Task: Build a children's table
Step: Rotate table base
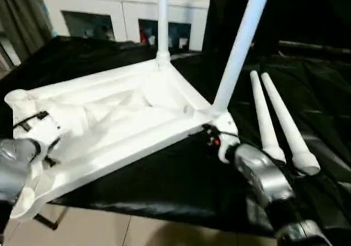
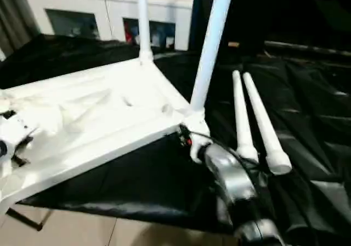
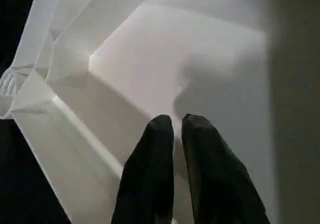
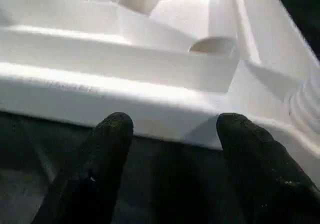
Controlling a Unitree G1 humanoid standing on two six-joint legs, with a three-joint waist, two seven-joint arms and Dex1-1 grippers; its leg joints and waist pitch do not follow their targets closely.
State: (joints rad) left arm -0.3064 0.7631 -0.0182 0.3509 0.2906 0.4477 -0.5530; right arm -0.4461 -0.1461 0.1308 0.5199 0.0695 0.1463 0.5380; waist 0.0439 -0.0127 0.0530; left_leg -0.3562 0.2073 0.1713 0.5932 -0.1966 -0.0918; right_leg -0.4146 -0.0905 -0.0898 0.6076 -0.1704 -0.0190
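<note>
Left eye view: I keep my left pincer nearly clenched, grasping nothing, over the ribbed underside of the tabletop, which lies upside down on the black-draped counter so its sockets face up. Two legs already stand in the far and right corners. My right pincer sits released at the right corner's edge, probably to steady it. Two spare legs lie side by side further right, within reach.
</note>
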